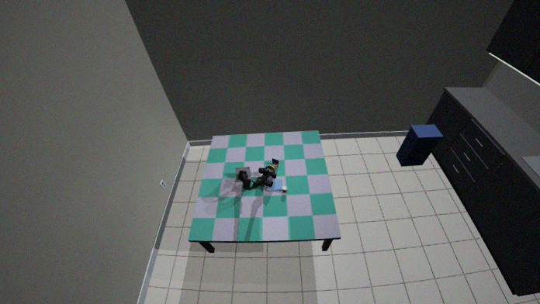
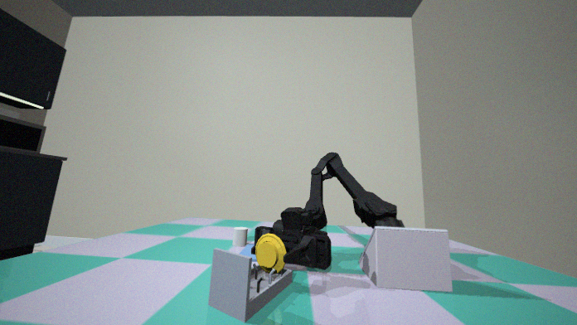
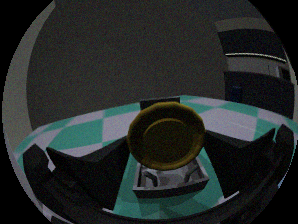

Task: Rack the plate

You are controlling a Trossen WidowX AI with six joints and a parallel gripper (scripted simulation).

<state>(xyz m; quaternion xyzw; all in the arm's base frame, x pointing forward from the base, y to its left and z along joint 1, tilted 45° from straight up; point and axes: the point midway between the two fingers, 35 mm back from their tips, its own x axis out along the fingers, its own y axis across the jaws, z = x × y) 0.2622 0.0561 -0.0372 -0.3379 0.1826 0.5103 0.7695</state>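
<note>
The yellow plate point(image 1: 271, 167) point(image 2: 269, 252) point(image 3: 167, 136) stands nearly upright between the fingers. My gripper point(image 2: 274, 249) point(image 3: 166, 137) is shut on it, one finger at each side of its rim. The grey dish rack point(image 2: 232, 282) point(image 3: 171, 191) stands on the table below and beyond the plate, with its tall end panel away from the arm. The plate is over the rack's end nearest the arm, its lower edge close to the rails. Whether that edge is in a slot or just above it, I cannot tell. In the wrist view the plate hides part of the rack.
A white cup point(image 1: 284, 189) point(image 2: 240, 236) stands beside a light blue mat point(image 1: 276, 186) near the gripper. A pale box with a sloping side point(image 2: 414, 259) stands by the arm's base. The checkered table point(image 1: 299, 225) bears all of these.
</note>
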